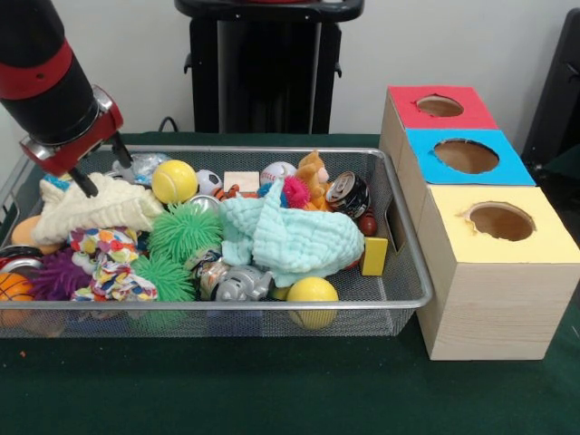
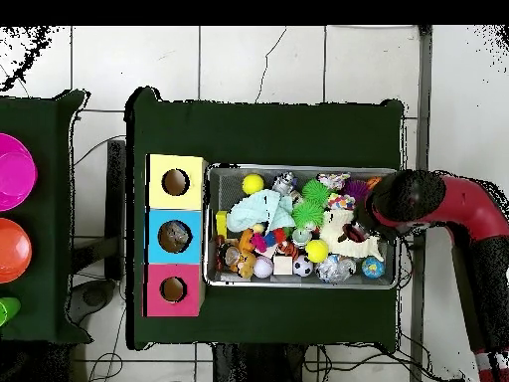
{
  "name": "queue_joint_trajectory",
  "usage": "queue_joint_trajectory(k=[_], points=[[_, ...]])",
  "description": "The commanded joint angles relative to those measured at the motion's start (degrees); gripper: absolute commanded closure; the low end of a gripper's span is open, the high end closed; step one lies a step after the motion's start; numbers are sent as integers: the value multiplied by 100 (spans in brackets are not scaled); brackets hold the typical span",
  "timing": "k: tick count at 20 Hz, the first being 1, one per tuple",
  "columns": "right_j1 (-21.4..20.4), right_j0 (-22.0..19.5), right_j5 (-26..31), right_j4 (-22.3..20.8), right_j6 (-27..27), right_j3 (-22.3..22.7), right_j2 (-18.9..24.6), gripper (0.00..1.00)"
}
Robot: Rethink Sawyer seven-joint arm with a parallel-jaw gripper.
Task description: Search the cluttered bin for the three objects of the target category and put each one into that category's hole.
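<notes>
at the left end of your wire bin (image 1: 403, 227) the gripper (image 1: 102, 166) hung with its two black fingers spread apart, holding nothing, tips just at the cream cloth (image 1: 95, 210). right of that you had a yellow ball (image 1: 174, 181), green spiky balls (image 1: 184, 232), a mint cloth (image 1: 281, 237) heaped mid-bin, then a soda can (image 1: 349, 194). beside the bin stood the box with red (image 1: 439, 106), blue (image 1: 466, 156) and yellow (image 1: 500, 221) holes.

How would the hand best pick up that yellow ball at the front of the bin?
Probably straight from above, fingers closing across the widest part of the yellow ball. It is round, uncovered on top, and hemmed in by the bin wall and the green cloth, so sideways approaches look blocked.
</notes>
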Motion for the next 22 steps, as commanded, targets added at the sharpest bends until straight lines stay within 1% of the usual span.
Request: queue_joint_trajectory(k=[1, 6, 8, 11, 14, 19, 22], points=[[50, -257, -175, -48, -1237, 718, -240, 0], [12, -553, -368, -149, -1246, 1026, -252, 0], [54, -585, -420, -183, -1199, 1085, -243, 0], [45, -691, -528, -258, -1120, 1304, -250, 0], [149, -748, -647, -347, -1105, 1334, -252, 0], [462, -831, -854, -533, -1205, 1298, -373, 0], [561, -877, -996, -597, -1197, 1359, -404, 0]])
